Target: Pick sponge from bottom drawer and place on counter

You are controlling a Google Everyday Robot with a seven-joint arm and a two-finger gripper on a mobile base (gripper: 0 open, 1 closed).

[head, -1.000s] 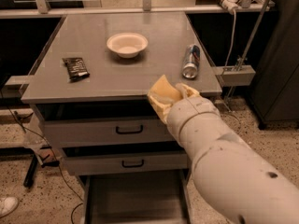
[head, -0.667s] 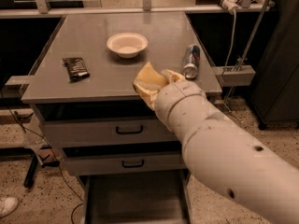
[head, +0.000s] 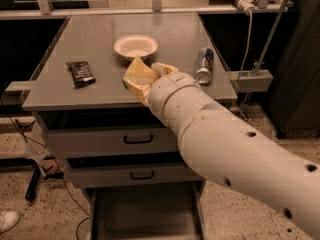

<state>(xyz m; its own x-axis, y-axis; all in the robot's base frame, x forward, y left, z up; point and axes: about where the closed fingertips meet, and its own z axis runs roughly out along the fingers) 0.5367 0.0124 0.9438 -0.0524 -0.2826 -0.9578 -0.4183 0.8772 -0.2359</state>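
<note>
Sponge (head: 137,79) is in the claw (head: 157,74), which is closed on its right edge. The soft yellow-tan body sticks out to the left of the wrist, folded and curled where it is pinched.

It hangs over the near middle of the surface (head: 100,91), close to the front edge. I cannot tell whether its lower corner is already touching the grey top.

The relation that matters for you is downward. Bare surface lies directly under the sponge, so I judge the release calls for a short lowering with no sideways travel.

- **White bowl** (head: 135,46): sits just beyond the sponge on the far side. It is shallow, round and smooth, so keep the sponge on the near side of its rim.
- **Dark snack packet** (head: 81,72): lies flat and glossy, well apart to the left.
- **Metal can** (head: 204,65): lies on its side to the right of the arm, its long axis running near to far. It could roll if the wrist brushes it.

The surface is matte, flat grey metal, so the sponge should settle without sliding, and it will probably spring back to a squarer shape once let go.

Below, the bottom drawer (head: 145,214) stands pulled out, with a bare grey floor showing.
</note>
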